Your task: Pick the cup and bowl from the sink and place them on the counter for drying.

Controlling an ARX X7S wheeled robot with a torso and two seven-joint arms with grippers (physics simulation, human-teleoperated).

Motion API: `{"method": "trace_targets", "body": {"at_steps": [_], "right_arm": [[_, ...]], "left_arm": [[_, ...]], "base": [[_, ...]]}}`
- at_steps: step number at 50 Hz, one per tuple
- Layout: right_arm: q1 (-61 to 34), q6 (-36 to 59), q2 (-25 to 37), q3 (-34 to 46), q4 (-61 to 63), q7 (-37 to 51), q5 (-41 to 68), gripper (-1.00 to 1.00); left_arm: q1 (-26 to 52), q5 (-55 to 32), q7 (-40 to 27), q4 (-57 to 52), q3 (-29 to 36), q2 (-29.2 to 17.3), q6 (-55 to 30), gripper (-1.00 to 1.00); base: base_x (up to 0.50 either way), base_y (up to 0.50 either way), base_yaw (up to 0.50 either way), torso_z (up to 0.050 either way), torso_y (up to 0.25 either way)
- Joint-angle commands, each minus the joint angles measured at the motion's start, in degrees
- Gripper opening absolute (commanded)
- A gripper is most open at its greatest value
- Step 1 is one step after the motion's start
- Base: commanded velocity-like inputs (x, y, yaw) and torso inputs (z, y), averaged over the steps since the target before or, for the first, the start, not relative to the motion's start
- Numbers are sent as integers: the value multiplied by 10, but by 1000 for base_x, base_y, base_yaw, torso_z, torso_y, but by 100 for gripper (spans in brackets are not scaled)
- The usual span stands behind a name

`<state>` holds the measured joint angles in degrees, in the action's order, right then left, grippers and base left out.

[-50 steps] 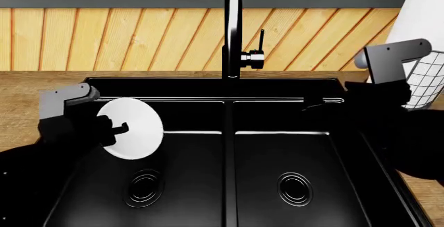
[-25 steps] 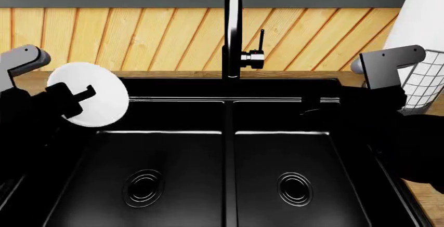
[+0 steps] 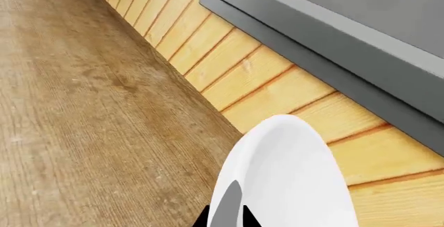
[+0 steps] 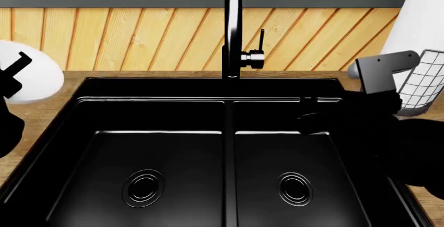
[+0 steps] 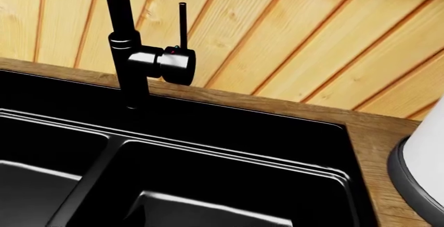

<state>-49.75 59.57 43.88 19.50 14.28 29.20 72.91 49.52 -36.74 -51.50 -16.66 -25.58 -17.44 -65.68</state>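
Observation:
My left gripper (image 4: 15, 70) is shut on the rim of the white bowl (image 4: 36, 79) and holds it on edge at the far left, above the wood-grain counter (image 4: 43, 114) beside the sink. In the left wrist view the bowl (image 3: 291, 175) stands between the two black fingertips of the gripper (image 3: 225, 221), above the counter (image 3: 83, 123). The black double-basin sink (image 4: 208, 89) shows both basins with nothing in them. The cup is out of view. My right gripper (image 4: 312, 110) hangs over the rear of the right basin, dark against the sink.
The tall black faucet (image 4: 232, 29) rises behind the sink's middle and shows in the right wrist view (image 5: 125, 45). A white paper-towel roll (image 4: 425, 19) in a wire holder (image 4: 425, 84) stands at the back right. A plank wall runs behind the counter.
My left gripper has carried the bowl up out of the left basin and leftwards over the counter. The right arm has barely moved.

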Motion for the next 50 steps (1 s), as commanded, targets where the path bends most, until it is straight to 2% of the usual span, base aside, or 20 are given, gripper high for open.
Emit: {"method": "trace_targets", "body": {"at_steps": [1, 10, 20, 29, 42, 50], "right_arm": [[8, -8, -3, 5, -3, -6, -6, 100], [15, -15, -6, 10, -7, -11, -14, 100], [17, -22, -11, 17, -14, -18, -22, 100], [26, -25, -8, 17, -11, -18, -21, 100], [28, -28, -13, 24, -17, -21, -28, 100], [27, -27, -15, 27, -17, -19, -28, 100]], "left_arm": [[26, 45, -42, 18, 0, -3, 44, -100], [73, 80, -38, 126, 3, -22, 98, -100], [99, 142, -61, 202, 56, -37, 134, -100], [100, 152, -72, 257, 30, -36, 168, -100], [67, 153, -80, 280, -6, -37, 186, -100], [52, 138, -83, 305, -49, -35, 188, -100]], "base": [[0, 0, 0, 0, 0], [0, 0, 0, 0, 0], [0, 0, 0, 0, 0], [0, 0, 0, 0, 1], [0, 0, 0, 0, 0], [0, 0, 0, 0, 0]]}}
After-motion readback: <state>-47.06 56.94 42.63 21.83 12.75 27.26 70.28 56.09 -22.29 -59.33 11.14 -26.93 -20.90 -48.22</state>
